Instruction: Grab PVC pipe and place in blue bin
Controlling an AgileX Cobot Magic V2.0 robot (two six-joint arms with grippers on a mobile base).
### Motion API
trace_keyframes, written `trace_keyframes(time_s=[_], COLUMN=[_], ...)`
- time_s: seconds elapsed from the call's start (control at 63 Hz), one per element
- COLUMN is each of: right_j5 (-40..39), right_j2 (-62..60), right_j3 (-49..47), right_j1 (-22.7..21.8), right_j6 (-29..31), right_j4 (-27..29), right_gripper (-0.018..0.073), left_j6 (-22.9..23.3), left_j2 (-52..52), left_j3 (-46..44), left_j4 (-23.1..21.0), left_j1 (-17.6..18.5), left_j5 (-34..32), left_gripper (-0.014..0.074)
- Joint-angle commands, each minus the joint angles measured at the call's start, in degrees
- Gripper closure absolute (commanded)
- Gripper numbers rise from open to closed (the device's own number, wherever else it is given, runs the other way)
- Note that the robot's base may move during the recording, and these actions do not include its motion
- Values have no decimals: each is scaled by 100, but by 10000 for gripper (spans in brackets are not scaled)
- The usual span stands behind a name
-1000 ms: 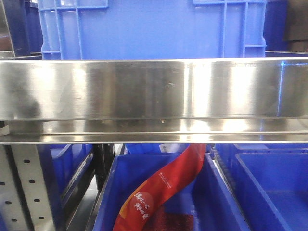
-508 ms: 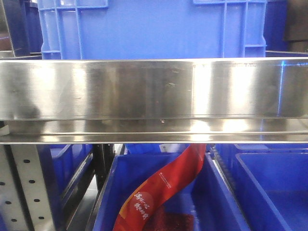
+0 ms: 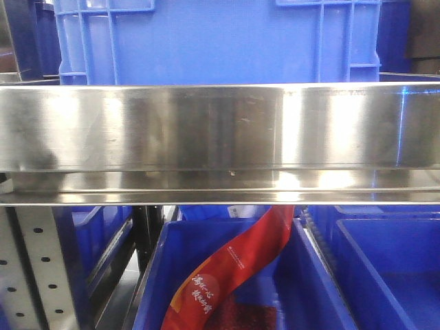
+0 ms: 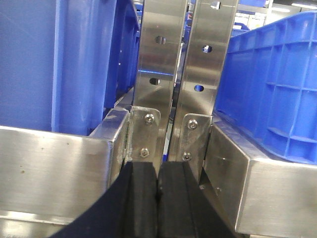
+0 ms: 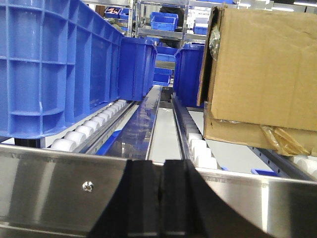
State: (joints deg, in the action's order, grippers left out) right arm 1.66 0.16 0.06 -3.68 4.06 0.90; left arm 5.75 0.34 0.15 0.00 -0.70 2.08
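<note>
The PVC pipe is out of view in every frame. A large blue bin stands on the steel shelf in the front view. Another blue bin sits below the shelf and holds a red banner. My left gripper is shut and empty, facing two steel rack posts between blue bins. My right gripper is shut and empty, in front of a steel shelf rail. Neither gripper shows in the front view.
In the left wrist view a blue bin stands left of the posts and another right of them. In the right wrist view a blue bin rests on roller tracks at left, a cardboard box at right.
</note>
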Motion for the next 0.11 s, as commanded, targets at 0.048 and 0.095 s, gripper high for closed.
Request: trace_keyframes(time_s=[0.048, 0.095], right_j5=[-91, -91], right_j2=[-16, -16], right_j3=[-6, -6], right_j1=[-14, -14], right_j6=[3, 3], right_j4=[-41, -41], right_gripper=[721, 721], left_j6=[-9, -9], left_j2=[-34, -34], left_j3=[-15, -15], left_j4=[-30, -30], left_j1=[43, 43], left_j5=[-61, -61], left_gripper=[707, 707])
